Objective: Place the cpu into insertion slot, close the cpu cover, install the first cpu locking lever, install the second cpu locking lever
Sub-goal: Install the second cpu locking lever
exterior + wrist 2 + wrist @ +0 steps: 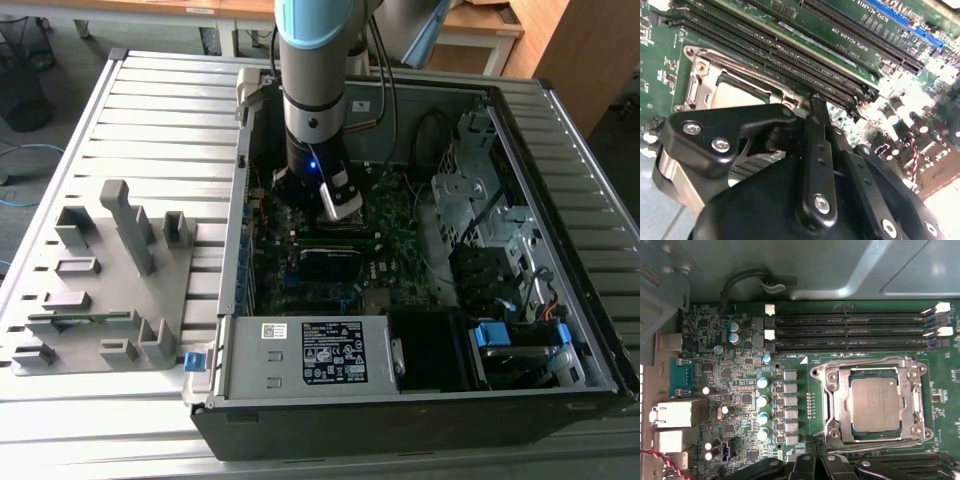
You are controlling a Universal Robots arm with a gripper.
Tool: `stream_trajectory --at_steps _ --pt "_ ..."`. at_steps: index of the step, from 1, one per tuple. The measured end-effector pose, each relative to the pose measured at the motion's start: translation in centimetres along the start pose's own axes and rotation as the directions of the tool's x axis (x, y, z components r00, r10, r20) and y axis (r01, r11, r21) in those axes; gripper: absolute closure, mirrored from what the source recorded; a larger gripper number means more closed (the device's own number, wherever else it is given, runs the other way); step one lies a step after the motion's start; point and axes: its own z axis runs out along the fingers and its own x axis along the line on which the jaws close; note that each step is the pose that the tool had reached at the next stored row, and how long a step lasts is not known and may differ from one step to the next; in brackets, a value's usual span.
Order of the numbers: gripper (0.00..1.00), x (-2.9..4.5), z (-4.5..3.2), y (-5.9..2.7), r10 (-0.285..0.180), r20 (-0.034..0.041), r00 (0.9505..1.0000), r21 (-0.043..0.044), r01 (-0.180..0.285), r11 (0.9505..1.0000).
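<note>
First wrist view shows the cpu seated under the cpu cover; end effector state unclear.

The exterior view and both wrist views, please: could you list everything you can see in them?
computer case: one, dark, on the slatted table
slatted table: one, grey
fixture block: one, grey, at the exterior view's left of the case
power supply: one, silver, at the case's near edge
motherboard: one, green
memory slots: several, black, beside the socket
cpu: one, silver-grey, seated in the insertion slot
cpu cover: one, metal, down around the chip
pincer: one, black, at the socket's edge
</note>
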Motion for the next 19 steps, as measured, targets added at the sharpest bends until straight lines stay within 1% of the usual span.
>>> stream_trajectory --at_steps 2,6,7,10,12,14,19 --pt "0.89 -0.03 -0.61 0.05 0.000 -0.0002 1.0000 0.0005 0.000 1.0000" --pt "0.89 -0.09 -1.51 0.14 0.000 -0.0002 1.0000 0.0005 0.000 1.0000" --pt "0.89 -0.10 -1.64 0.16 0.000 -0.0003 1.0000 0.0006 0.000 1.0000" --pt "0.89 -0.10 -1.66 0.16 0.000 -0.0001 1.0000 0.0003 0.000 1.0000" --pt "0.89 -0.27 -1.66 0.17 0.000 -0.0003 1.0000 0.0006 0.000 1.0000" --pt "0.89 -0.78 -1.61 0.20 0.000 -0.0002 1.0000 0.0005 0.000 1.0000" --pt "0.89 -2.36 -1.47 0.28 0.002 -0.0001 1.0000 0.0006 -0.002 1.0000"
